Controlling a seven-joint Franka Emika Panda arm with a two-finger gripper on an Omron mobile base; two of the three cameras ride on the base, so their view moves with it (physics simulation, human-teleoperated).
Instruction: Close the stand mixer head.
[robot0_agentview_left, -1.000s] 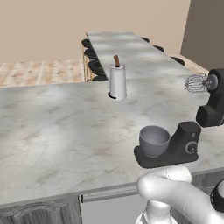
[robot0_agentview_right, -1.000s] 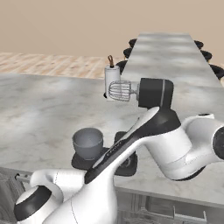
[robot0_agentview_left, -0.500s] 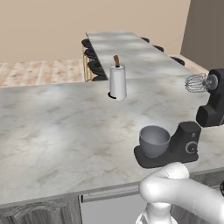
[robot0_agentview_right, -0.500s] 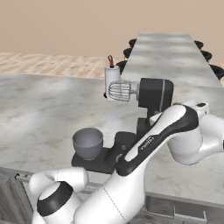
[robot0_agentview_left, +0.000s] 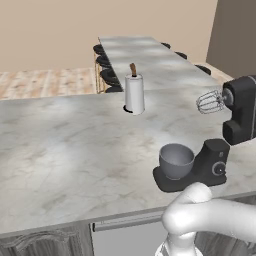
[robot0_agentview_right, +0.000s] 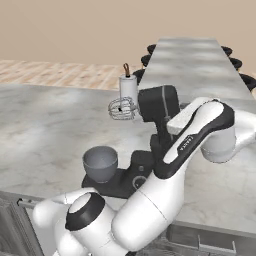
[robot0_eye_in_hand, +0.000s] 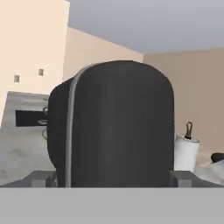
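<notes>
The mixer head (robot0_agentview_left: 241, 107) is tilted well up on its post, the whisk (robot0_agentview_left: 210, 102) hanging in the air above and behind the grey bowl (robot0_agentview_left: 176, 160), which sits on the mixer's black base (robot0_agentview_left: 200, 170) near the front edge of the marble counter (robot0_agentview_left: 65, 150). So the closing is not done: the head has to swing down until the whisk drops into the bowl, and as far as I can judge nearly all of that travel is left.

In the hand view the rounded back of the mixer head (robot0_eye_in_hand: 118, 127) looms very close, with the paper towel roll (robot0_eye_in_hand: 186, 153) beyond it to one side. The gripper sits just behind the head, and its fingertips are spread wide on either side of it, so it is open.

Compared with half a second ago, the arm (robot0_agentview_right: 200, 130) has reached further up and toward the raised head, its forearm now bent close behind it. The head itself has started to tilt down slightly, and the bowl and towel roll have not moved.
</notes>
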